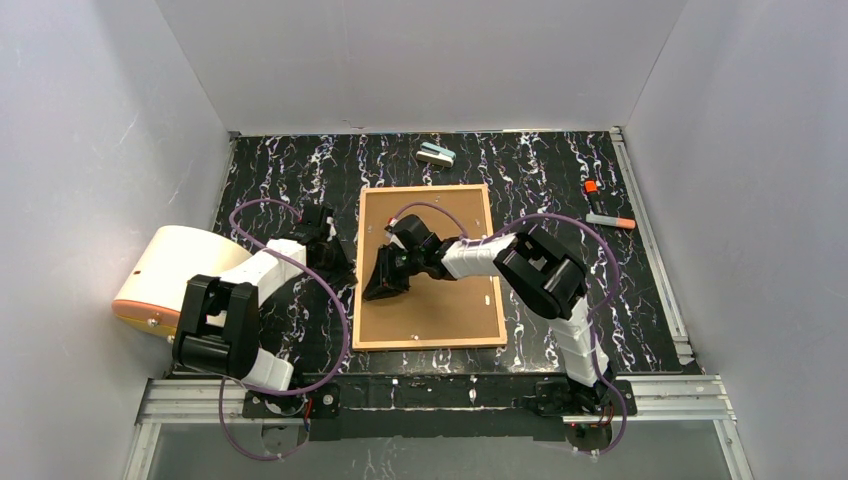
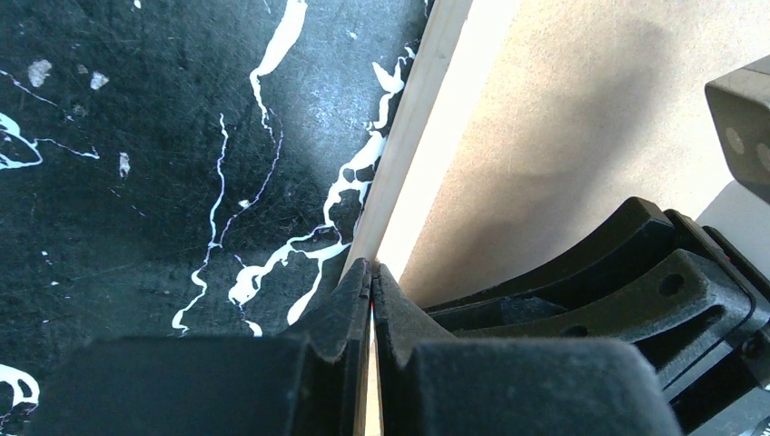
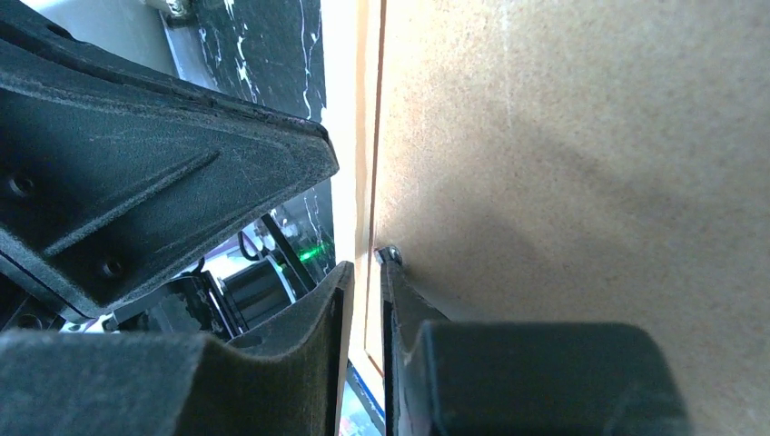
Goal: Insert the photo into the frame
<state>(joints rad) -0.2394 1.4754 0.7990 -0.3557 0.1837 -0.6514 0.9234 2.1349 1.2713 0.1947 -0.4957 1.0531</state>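
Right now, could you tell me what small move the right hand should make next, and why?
Probably push the metal tab down onto the backing board: the right hand sits beside it, and the left hand rests its shut fingers against the frame rail.

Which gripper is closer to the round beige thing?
Left. The left gripper is at the left edge of the frame, to the right of the round beige thing; the right gripper is farther right, over the brown board.
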